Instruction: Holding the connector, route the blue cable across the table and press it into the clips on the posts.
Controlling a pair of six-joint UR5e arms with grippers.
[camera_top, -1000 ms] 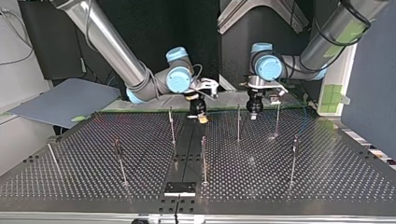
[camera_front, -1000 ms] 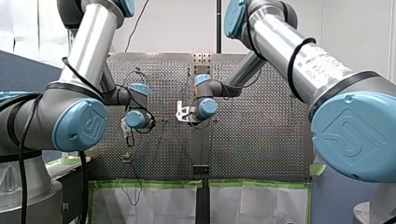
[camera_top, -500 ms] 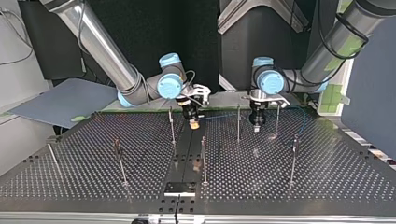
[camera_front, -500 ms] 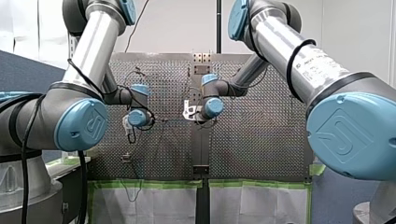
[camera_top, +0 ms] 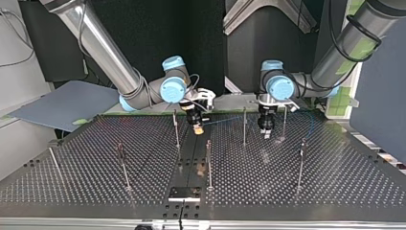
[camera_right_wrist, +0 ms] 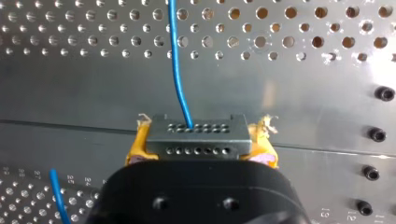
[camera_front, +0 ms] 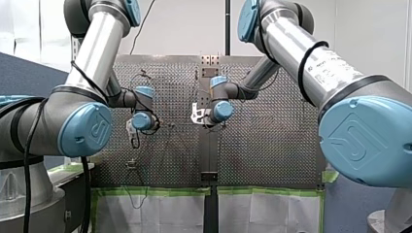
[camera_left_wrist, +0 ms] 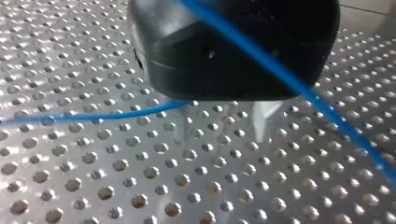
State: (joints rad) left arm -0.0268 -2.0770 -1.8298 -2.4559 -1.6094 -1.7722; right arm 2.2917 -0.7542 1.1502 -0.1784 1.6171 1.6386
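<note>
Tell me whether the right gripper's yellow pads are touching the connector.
Touching. The right wrist view shows the connector clamped between the right gripper's yellow pads, with no gap on either side.

The connector (camera_right_wrist: pixel 196 137) sits in my right hand (camera_right_wrist: pixel 201 145), the cable (camera_right_wrist: pixel 177 70) leading ahead of it.

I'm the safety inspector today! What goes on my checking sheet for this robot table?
Surface: perforated metal table.
Job's things: connector with blue cable leaving it; thin posts upright.
Clutter: nothing seen.
Grippers: my right gripper shut on the connector, yellow pads; my left gripper low over the table, grip unclear.
Cables: blue cable spans between the grippers; black cable along my left arm.
Surroundings: grey board beside the table; green tape.
</note>
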